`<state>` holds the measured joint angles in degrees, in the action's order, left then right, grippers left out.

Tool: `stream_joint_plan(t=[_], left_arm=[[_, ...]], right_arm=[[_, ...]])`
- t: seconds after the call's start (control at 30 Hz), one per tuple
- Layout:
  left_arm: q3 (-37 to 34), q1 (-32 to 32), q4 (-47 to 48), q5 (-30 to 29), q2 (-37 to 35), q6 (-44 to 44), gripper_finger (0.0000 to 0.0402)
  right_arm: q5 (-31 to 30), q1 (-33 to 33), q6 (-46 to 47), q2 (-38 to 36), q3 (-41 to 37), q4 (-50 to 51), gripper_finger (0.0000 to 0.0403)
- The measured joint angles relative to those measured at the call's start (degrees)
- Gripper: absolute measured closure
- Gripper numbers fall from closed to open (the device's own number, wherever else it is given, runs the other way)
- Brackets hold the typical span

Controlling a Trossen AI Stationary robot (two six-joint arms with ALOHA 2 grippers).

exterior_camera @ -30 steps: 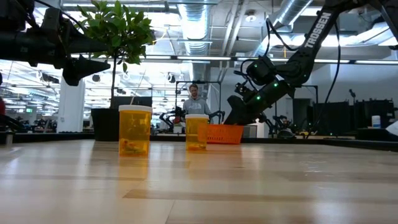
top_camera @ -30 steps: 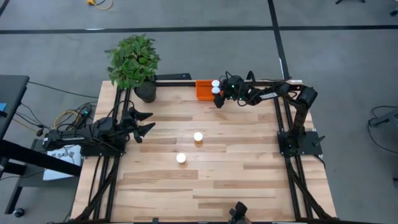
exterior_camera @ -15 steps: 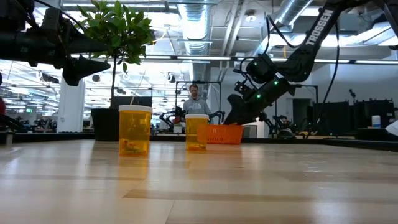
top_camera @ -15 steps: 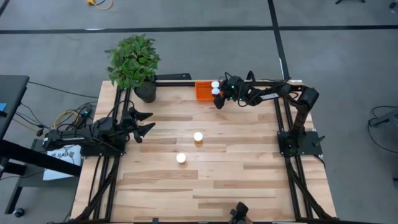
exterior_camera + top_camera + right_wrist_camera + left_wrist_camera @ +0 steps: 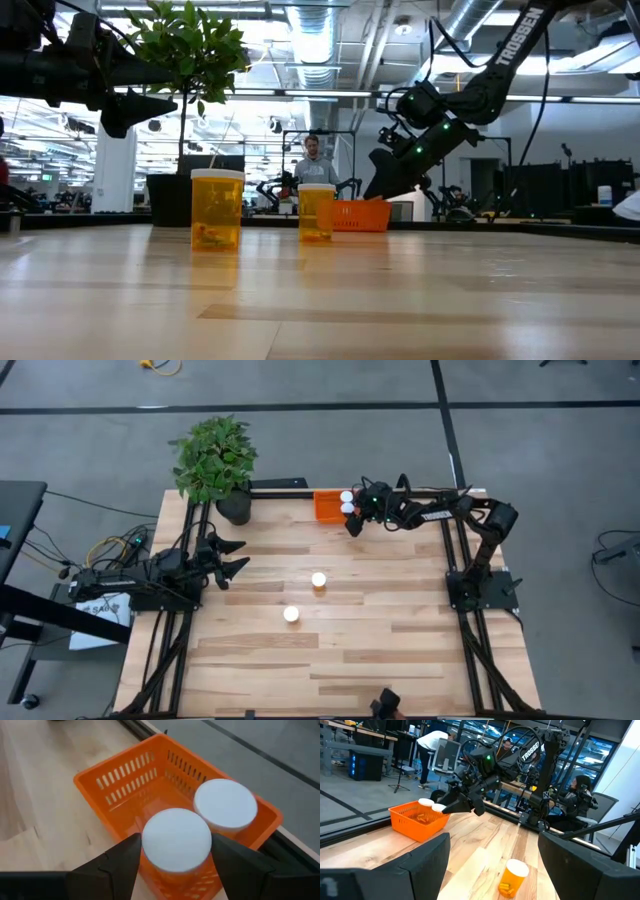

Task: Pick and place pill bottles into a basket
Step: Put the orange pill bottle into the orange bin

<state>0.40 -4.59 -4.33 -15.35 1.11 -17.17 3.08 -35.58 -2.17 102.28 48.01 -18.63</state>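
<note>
Orange basket (image 5: 125, 775), bottle bodies hidden inside.

Bodies of the two bottles (image 5: 176, 840) in the basket (image 5: 115, 775) hidden under their caps and behind the slatted wall. Right gripper (image 5: 175, 862) cut off by the wrist picture's edge; grip on the nearer cap unclear.

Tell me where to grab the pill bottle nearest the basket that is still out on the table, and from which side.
Grip that pill bottle across its round body just under the white cap, coming straight down from above. It stands upright, clear of its neighbour, so either side is free.
</note>
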Motion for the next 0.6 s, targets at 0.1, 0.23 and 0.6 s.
stream_joint_plan(t=[0.1,0.23,0.6], left_arm=[[-0.01,-0.01,0.00,0.00,0.01,0.00,0.0109],[0.01,0.01,-0.01,0.00,0.01,0.00,0.0109],[0.01,0.01,-0.01,0.00,0.00,0.02,0.0109]], right_arm=[[-0.01,0.30,0.00,0.00,0.00,0.19,0.0171],[-0.17,0.34,0.00,0.00,0.00,0.19,0.0171],[-1.49,0.21,-0.93,0.00,0.00,0.21,0.0171]])
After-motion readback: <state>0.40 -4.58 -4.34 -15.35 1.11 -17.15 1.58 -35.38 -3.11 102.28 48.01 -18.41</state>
